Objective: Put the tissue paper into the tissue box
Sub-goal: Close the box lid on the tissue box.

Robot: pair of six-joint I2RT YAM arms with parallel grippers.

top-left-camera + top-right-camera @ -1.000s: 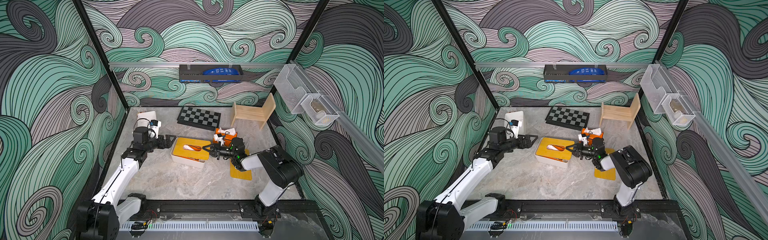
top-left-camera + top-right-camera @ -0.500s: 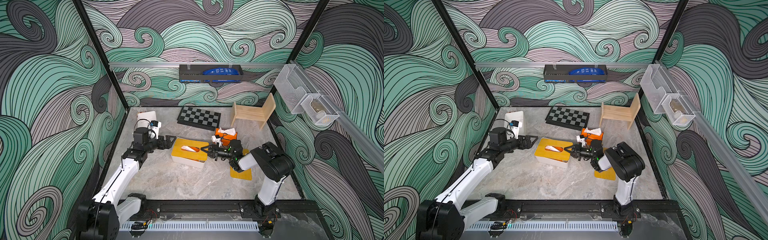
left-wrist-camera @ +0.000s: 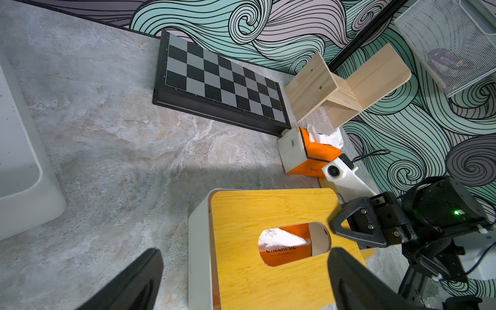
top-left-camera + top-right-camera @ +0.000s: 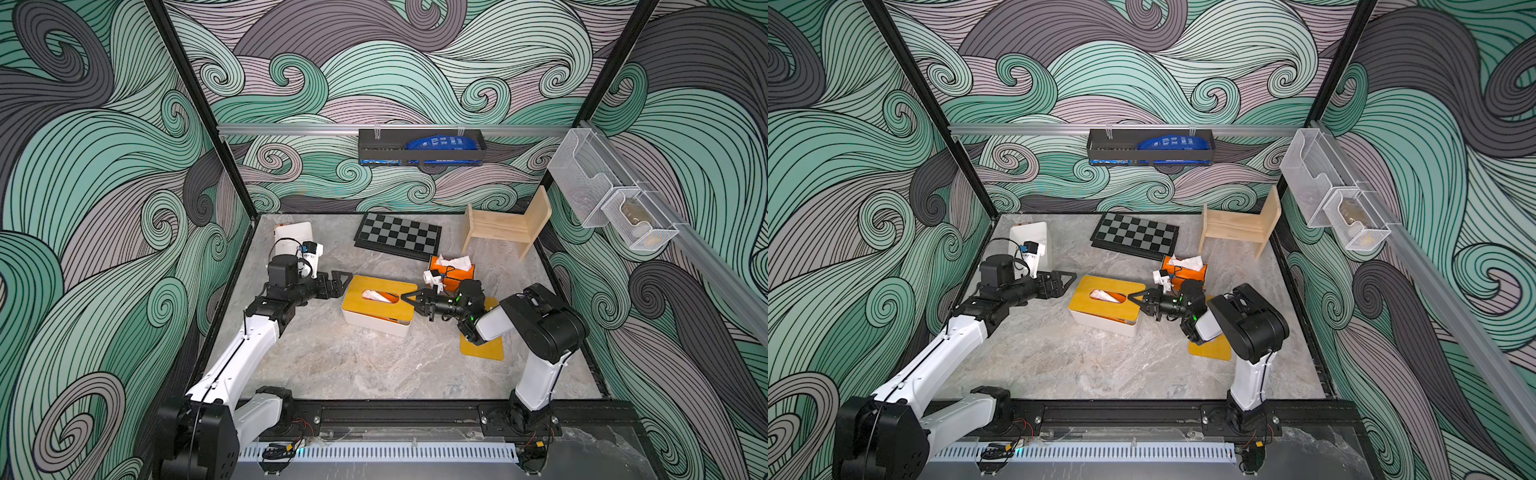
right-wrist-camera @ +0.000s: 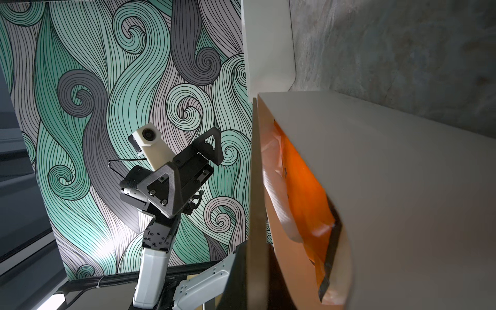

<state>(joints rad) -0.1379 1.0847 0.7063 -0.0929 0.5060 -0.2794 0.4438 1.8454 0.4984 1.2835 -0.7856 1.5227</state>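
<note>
1. Since a second ago the right arm's elbow has swung in toward the tissue box (image 4: 376,326), and the wooden lid (image 4: 365,305) lies flatter on it (it was tipped up before).
2. The right gripper (image 4: 409,296) has its jaws closed, tip at the lid's edge on the box end nearest its own arm. Whether it pinches the lid, I cannot tell.
3. The left gripper (image 4: 337,284) is spread wide and empty, just beside the opposite end of the box.
4. The tissue paper pack (image 3: 284,247), orange with white tissue, sits inside the box and shows through the lid's oval slot.
5. The right wrist view shows a gap between the lid and the box wall.
6. A second orange pack (image 4: 455,270) stands just behind the box, and a chessboard (image 4: 399,237) lies farther behind.
</note>
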